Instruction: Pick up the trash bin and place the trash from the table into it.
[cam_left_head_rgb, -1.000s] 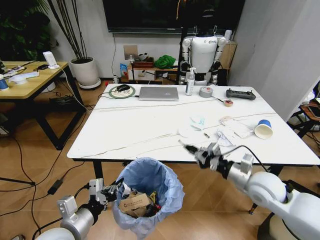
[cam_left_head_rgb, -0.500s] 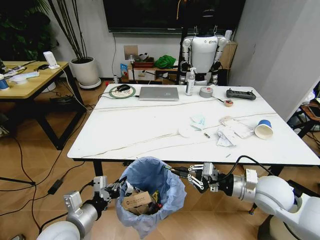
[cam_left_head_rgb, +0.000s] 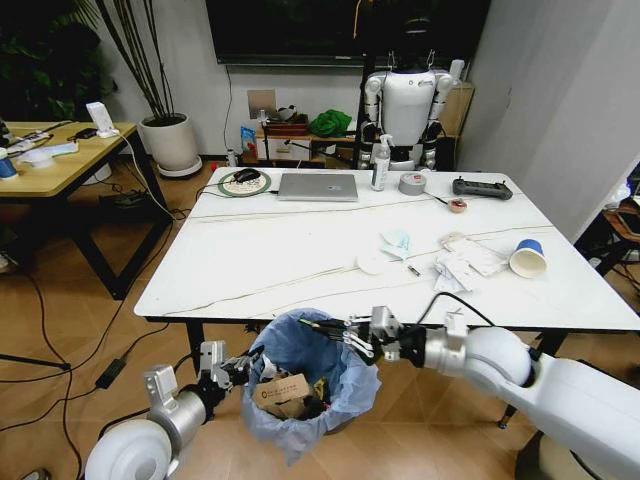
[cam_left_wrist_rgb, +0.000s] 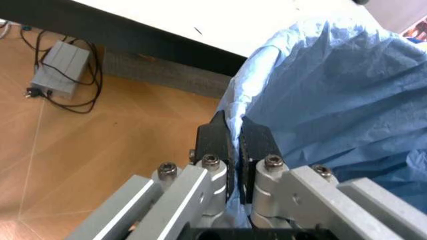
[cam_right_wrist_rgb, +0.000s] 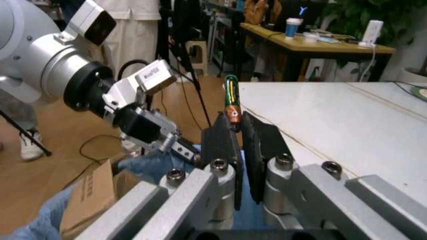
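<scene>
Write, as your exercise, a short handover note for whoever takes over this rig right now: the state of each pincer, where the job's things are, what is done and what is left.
Left pincer: shut on the blue bag at the rim of the trash bin, holding the bin below the table edge.
Right pincer: over the bin's opening, shut on a small green-and-copper battery, not yet dropped.
Done: a brown paper bag and other litter already lie in the bin.
Left: release this battery, then clear the white crumpled papers, the round white piece and the small dark bit on the table's right half.
</scene>
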